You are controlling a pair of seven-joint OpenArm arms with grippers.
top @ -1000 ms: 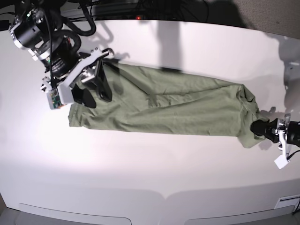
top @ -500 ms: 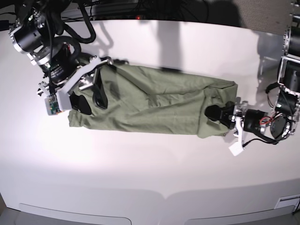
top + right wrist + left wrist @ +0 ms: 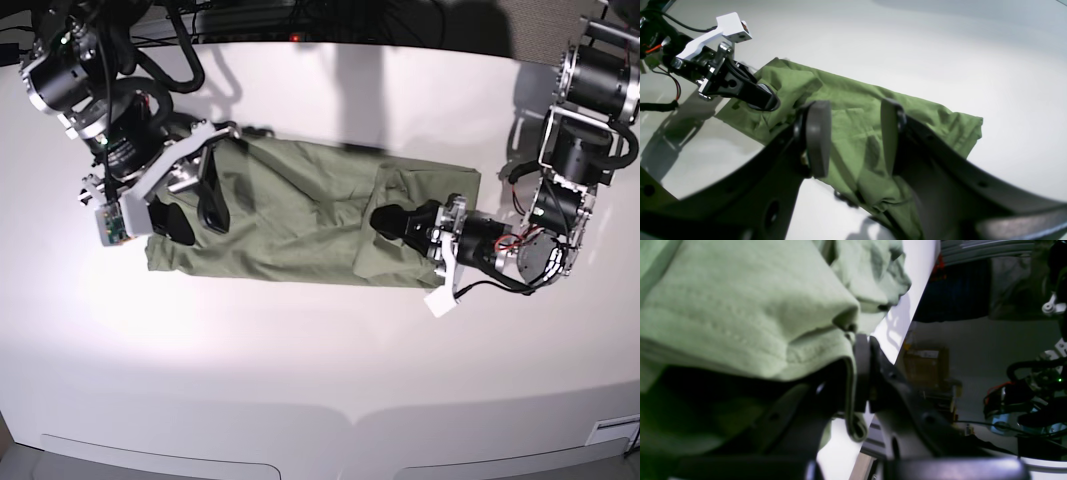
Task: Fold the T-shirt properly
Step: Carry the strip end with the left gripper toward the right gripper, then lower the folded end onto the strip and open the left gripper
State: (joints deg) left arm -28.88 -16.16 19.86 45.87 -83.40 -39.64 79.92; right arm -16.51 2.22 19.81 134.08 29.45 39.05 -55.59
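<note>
One wrinkled sage-green cotton T-shirt [image 3: 300, 215] lies long and narrow on the smooth white table [image 3: 320, 370]. Left gripper [image 3: 385, 221] is clamped on a bunched hem fold; its fingertips are buried in cloth. It has dragged that end inward since earlier. Right gripper [image 3: 195, 205] hovers half-spread over the other end, holding nothing.

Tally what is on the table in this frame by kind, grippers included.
T-shirt: 1
Grippers: 2, the left gripper shut on the T-shirt, the right gripper open above it
Table: 1
Total: 4
</note>
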